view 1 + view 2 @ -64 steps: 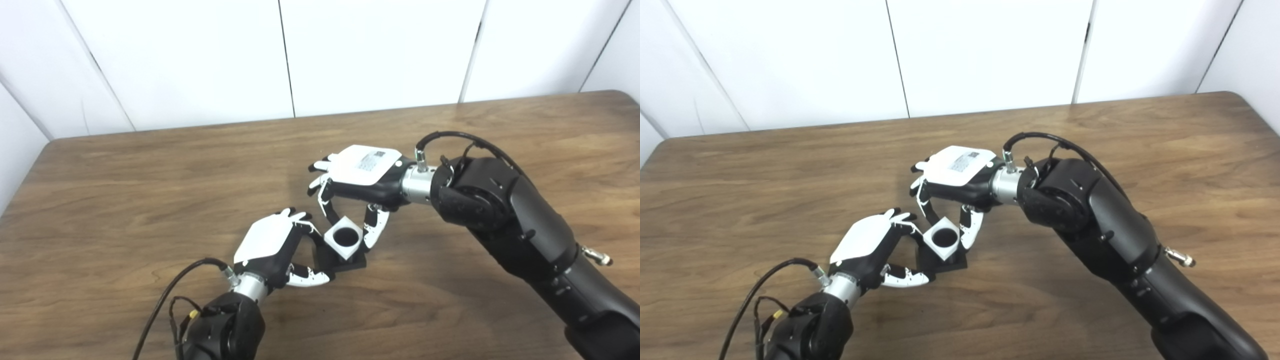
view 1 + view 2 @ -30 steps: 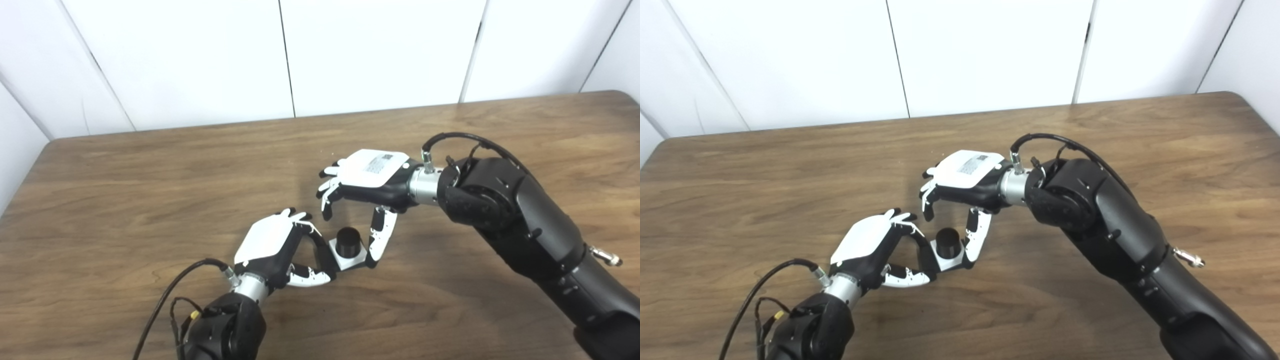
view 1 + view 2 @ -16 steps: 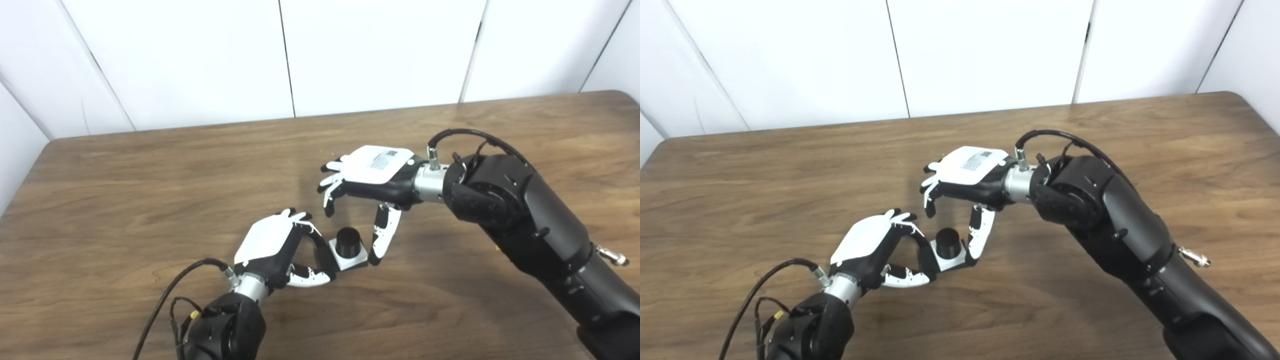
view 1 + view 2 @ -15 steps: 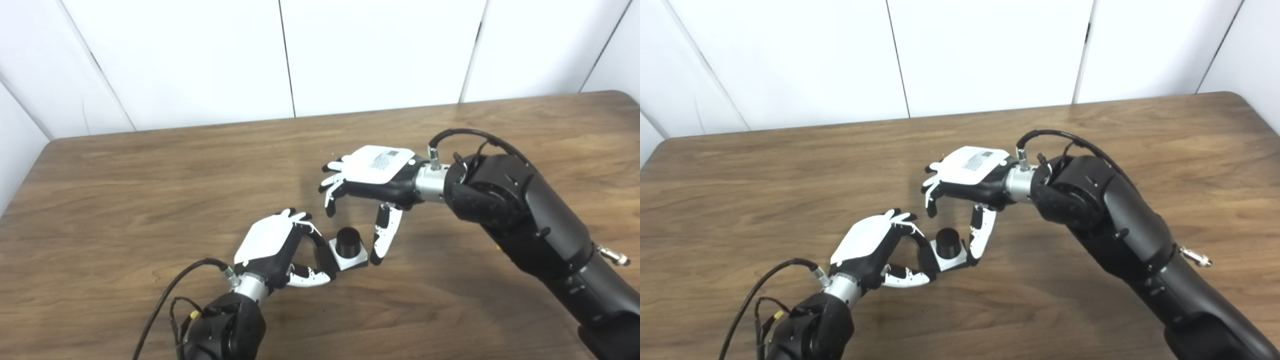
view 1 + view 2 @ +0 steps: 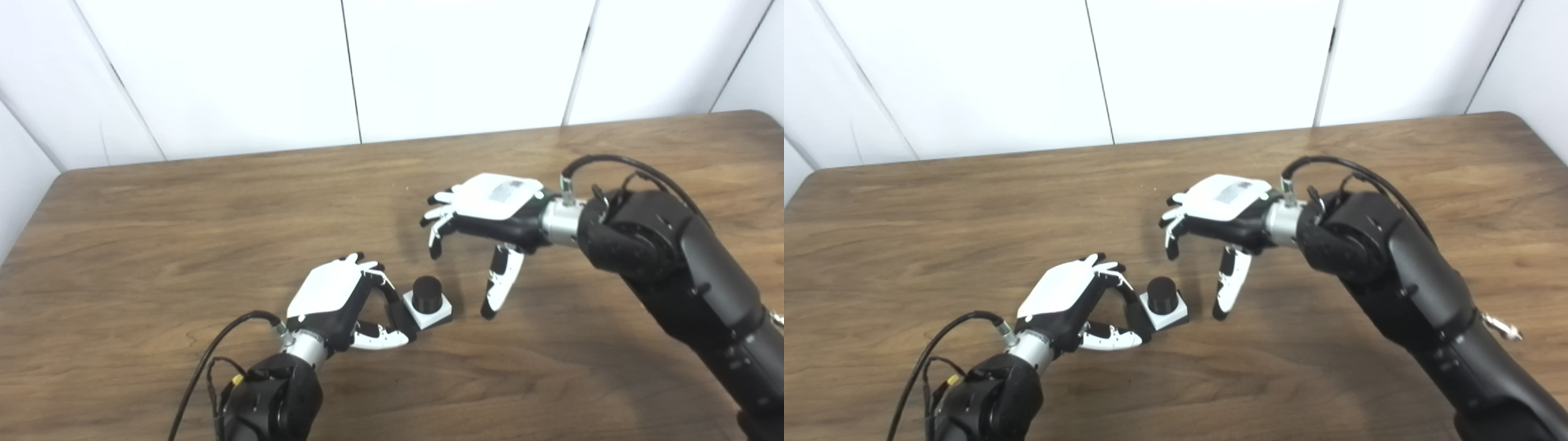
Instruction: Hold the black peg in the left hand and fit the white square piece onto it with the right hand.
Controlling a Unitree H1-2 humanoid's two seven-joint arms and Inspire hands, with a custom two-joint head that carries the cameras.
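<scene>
The black peg point(image 5: 426, 293) stands upright through the white square piece point(image 5: 433, 312), whose flat face sits low around it on the black base. My left hand point(image 5: 340, 305) grips that base from the left, fingers and thumb closed on its edge. My right hand point(image 5: 481, 228) hovers to the right of the assembly, apart from it, fingers spread and thumb pointing down, holding nothing. In the right eye view the peg point(image 5: 1160, 293) and white piece point(image 5: 1172, 314) show the same way, with the right hand point(image 5: 1216, 226) clear of them.
A brown wooden table point(image 5: 184, 220) carries everything; white wall panels stand behind its far edge. The right forearm point(image 5: 674, 269) crosses the table's right side. A black cable point(image 5: 202, 367) loops beside the left wrist.
The white piece went down over the peg, then my right hand let it go and drew back to the right, fingers spreading. The left hand kept its hold.
</scene>
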